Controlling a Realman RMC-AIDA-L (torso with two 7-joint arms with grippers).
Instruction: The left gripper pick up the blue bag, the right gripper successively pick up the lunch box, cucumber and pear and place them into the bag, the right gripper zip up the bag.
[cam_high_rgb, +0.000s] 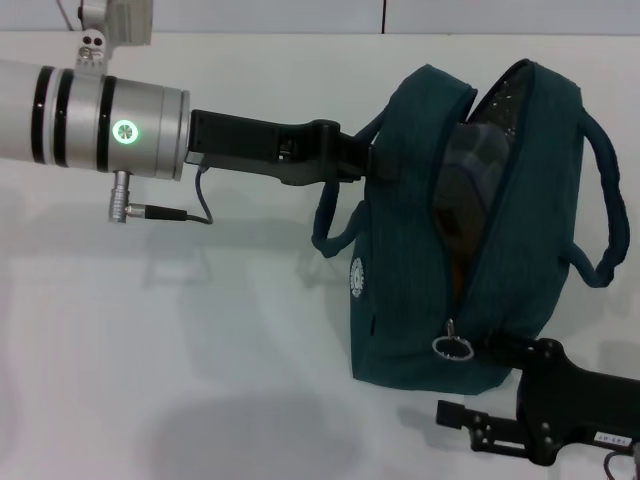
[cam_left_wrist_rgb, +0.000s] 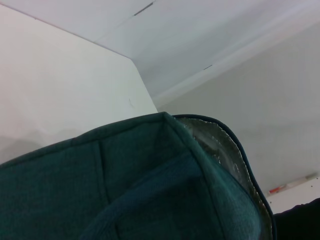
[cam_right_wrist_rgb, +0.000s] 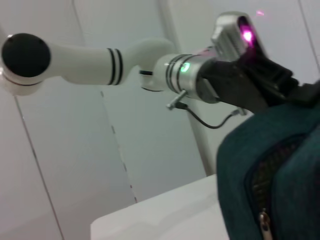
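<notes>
Nearest the head camera, the right end effector (cam_high_rgb: 452, 412) hovers low beside the blue bag (cam_high_rgb: 410, 290), close to its ring zipper pull (cam_high_rgb: 452, 346); its fingers are apart. Left end effector (cam_high_rgb: 362, 160) is clamped on the bag's side, holding it upright on the worktop (cam_high_rgb: 150, 330), probably so the zipper runs against tension.

Matt woven cloth blue bag (cam_high_rgb: 410, 300), foil-lined.

A lab: bare white table (cam_high_rgb: 150, 330) and white panel walls (cam_right_wrist_rgb: 150, 150).
</notes>
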